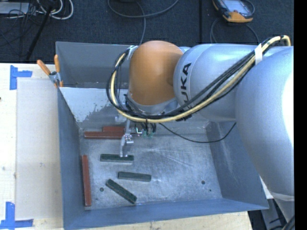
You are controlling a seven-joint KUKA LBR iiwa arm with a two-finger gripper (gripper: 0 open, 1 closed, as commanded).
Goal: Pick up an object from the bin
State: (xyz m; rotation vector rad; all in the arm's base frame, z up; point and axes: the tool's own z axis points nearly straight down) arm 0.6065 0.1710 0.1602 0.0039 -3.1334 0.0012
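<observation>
My gripper [125, 148] hangs below the orange wrist cover in the left half of the bin, its silver tip right above a short dark green bar [115, 158] that lies flat on the floor. Just behind it, to the left, lies a reddish-brown bar [103, 133], with a second reddish piece [115, 128] against it. Whether the tip touches the green bar I cannot tell.
Another dark green bar [134, 177] lies nearer the front, and a third [121, 191] sits slanted by the front wall. A long reddish-brown bar [86, 181] runs along the left wall. The arm's bulk covers the bin's back and right.
</observation>
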